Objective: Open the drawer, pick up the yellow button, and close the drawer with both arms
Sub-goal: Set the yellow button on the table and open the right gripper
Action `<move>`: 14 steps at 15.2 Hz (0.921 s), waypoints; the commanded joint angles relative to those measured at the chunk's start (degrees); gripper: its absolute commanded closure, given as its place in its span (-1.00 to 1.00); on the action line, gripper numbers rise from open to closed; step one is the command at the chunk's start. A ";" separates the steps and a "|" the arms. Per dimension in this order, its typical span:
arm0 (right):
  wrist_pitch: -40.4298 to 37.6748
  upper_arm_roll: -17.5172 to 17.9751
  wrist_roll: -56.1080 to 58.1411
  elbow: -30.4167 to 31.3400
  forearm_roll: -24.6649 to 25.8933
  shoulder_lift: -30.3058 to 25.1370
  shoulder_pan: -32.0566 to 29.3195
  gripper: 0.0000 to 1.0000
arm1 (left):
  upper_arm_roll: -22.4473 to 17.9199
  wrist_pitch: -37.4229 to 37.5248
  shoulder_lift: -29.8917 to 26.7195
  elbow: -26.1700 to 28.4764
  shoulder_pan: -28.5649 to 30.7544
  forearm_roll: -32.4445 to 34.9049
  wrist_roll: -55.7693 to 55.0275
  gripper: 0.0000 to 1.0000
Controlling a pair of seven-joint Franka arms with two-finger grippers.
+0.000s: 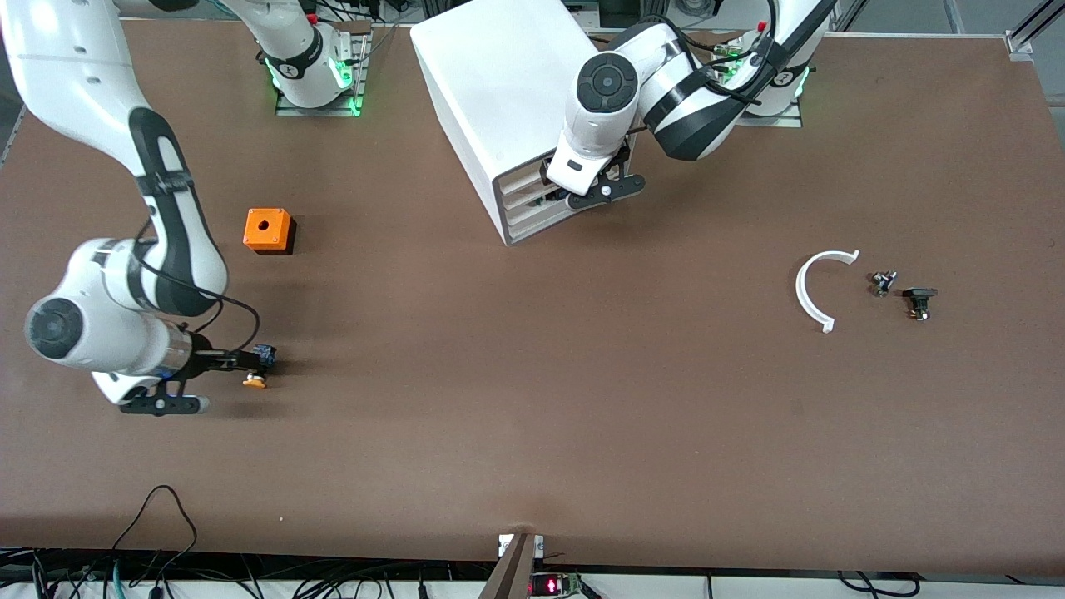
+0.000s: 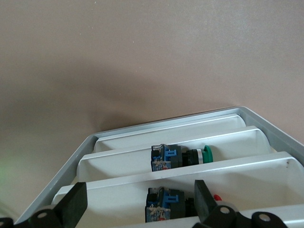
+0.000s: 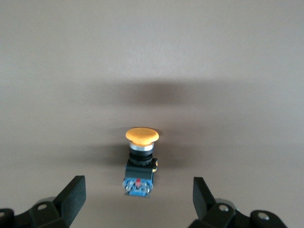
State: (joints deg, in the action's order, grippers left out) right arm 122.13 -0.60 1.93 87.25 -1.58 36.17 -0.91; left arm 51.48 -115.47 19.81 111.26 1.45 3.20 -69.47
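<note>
The button (image 1: 255, 381) (image 3: 140, 161), with a round orange-yellow cap and a black and blue body, lies on the brown table toward the right arm's end. My right gripper (image 1: 250, 366) (image 3: 137, 199) hangs low just over it, open. Its fingers (image 3: 73, 194) stand wide on either side of the button without touching it. My left gripper (image 1: 559, 195) (image 2: 137, 204) is open at the front of the white cabinet's stacked drawers (image 1: 528, 204) (image 2: 142, 156). The drawers hold a green-capped push-button (image 2: 183, 156) and a second one (image 2: 164, 204) with a red cap between the left fingers.
The white cabinet (image 1: 499, 91) stands by the arms' bases. An orange cube (image 1: 268, 230) with a round hole sits farther from the front camera than the button. A white curved piece (image 1: 819, 287) and two small dark parts (image 1: 884, 282) (image 1: 920, 300) lie toward the left arm's end.
</note>
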 commanded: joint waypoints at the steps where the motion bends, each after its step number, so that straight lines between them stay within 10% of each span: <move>1: -1.54 0.95 -0.70 0.82 1.05 -6.01 -0.41 -1.00 | 1.43 1.30 0.32 -0.43 0.04 -1.88 0.39 -0.98; 14: -18.77 1.91 -5.79 1.07 1.14 -28.08 1.43 -1.00 | 1.70 21.49 0.06 -17.90 11.28 7.95 19.60 -0.99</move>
State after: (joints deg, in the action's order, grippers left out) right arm 104.50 0.97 -2.37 86.89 -1.37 11.14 -0.24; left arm 52.47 -99.14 19.79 97.99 10.13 7.90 -56.60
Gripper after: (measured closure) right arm 0.000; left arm 0.004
